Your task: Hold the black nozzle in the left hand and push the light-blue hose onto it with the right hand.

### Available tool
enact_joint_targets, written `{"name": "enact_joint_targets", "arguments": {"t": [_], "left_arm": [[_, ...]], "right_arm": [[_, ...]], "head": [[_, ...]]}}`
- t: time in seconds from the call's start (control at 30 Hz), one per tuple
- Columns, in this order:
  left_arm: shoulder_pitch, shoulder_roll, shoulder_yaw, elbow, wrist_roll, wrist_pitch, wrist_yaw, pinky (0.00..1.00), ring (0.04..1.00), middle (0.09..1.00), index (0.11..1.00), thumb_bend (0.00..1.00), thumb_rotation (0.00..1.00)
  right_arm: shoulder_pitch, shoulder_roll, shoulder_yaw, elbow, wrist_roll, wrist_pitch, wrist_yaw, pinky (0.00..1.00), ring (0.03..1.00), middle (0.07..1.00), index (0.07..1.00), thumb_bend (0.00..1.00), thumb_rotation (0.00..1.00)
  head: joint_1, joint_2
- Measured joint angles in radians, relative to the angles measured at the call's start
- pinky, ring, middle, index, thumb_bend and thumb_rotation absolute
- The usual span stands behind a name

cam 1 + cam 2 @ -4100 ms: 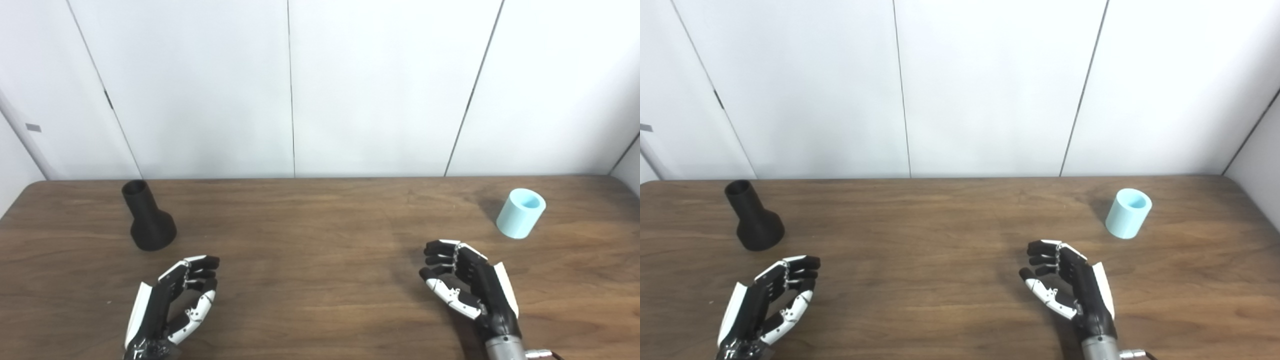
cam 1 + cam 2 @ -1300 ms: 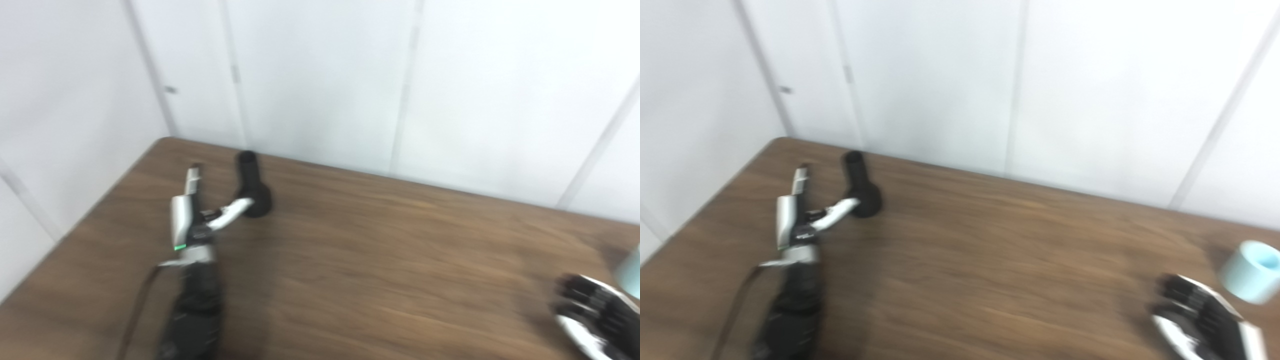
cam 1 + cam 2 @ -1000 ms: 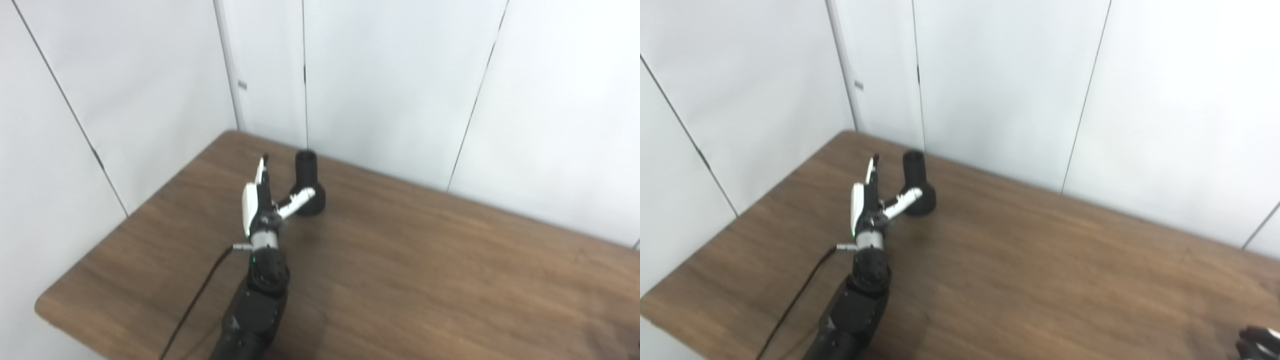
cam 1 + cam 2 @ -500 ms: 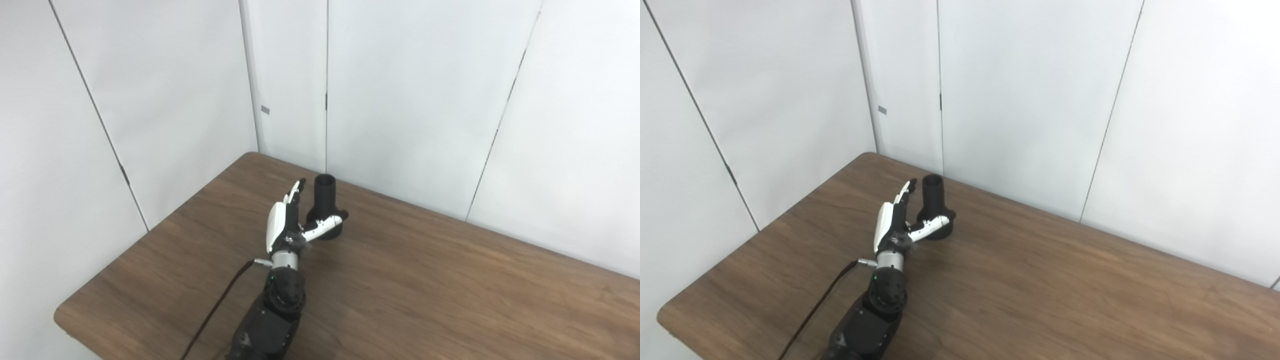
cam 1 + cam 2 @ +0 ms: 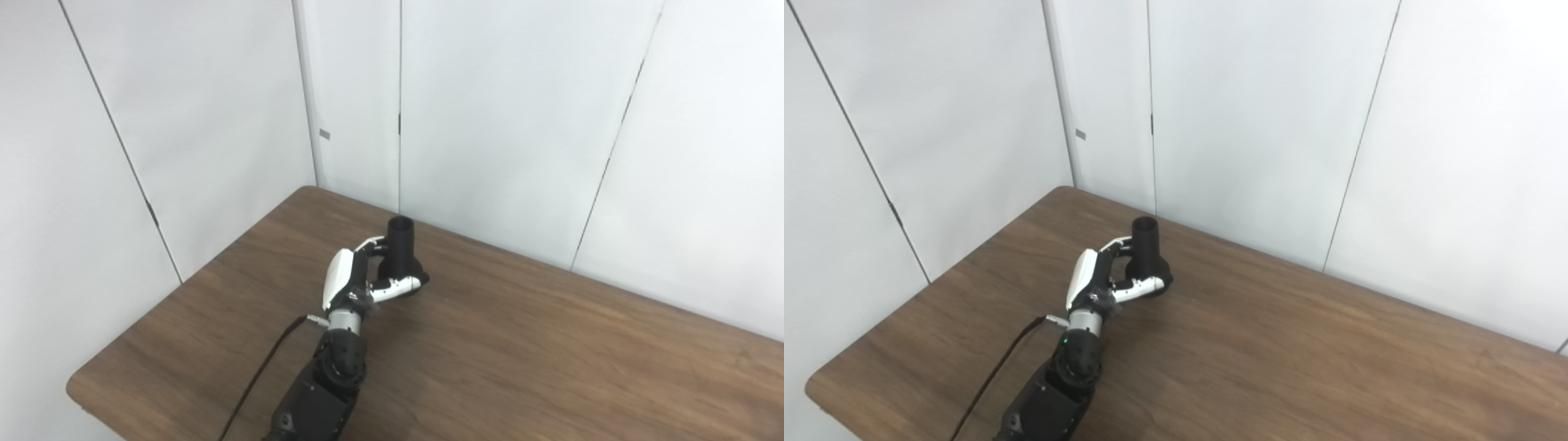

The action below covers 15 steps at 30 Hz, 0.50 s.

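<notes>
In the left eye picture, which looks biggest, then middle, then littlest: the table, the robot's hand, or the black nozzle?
1. Table, biggest by far.
2. Left hand, clearly bigger than the nozzle.
3. Nozzle, and the fingers cover part of it.

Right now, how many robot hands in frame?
1. The left hand is at the table's far left corner, fingers curled around the black nozzle. The right hand is out of view.

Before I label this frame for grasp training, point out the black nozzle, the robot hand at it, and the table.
black nozzle (image 5: 400,237), left eye view, on its upright neck.
left robot hand (image 5: 356,278), left eye view, on the hand's middle.
table (image 5: 1304,361), right eye view, on bare wood.
</notes>
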Motion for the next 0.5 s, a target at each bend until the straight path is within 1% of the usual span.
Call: {"name": "enact_joint_targets", "arguments": {"t": [0.1,0.2,0.33,0.43,0.5], "left_arm": [[0.001,0.012,-0.018,-0.010,0.026,0.026,-0.010,0.00,0.845,0.700,0.751,1.00,0.18],[0.001,0.029,-0.038,-0.009,0.053,0.033,-0.019,0.00,0.818,0.679,0.732,1.00,0.12],[0.003,0.054,-0.080,0.000,0.104,0.035,-0.025,0.00,0.806,0.682,0.728,1.00,0.10],[0.004,0.070,-0.105,0.002,0.148,0.049,-0.031,0.00,0.813,0.698,0.732,1.00,0.08],[0.004,0.073,-0.115,0.005,0.170,0.062,-0.032,0.00,0.815,0.704,0.733,0.99,0.05]], "right_arm": [[0.001,0.001,0.001,-0.002,-0.002,0.000,0.000,0.44,0.568,0.592,0.552,0.32,0.56],[0.001,0.002,0.000,-0.002,-0.005,0.001,0.000,0.44,0.570,0.595,0.553,0.33,0.56],[0.002,0.004,0.001,-0.005,-0.009,0.004,0.000,0.43,0.564,0.591,0.550,0.35,0.59],[0.007,0.008,0.002,-0.013,-0.013,0.006,0.000,0.42,0.560,0.589,0.548,0.36,0.60],[0.010,0.011,0.003,-0.019,-0.015,0.009,-0.001,0.42,0.562,0.592,0.549,0.41,0.63]], "head": [[-0.008,0.000],[-0.012,0.002],[-0.022,0.003],[-0.035,0.006],[-0.040,0.006]]}}
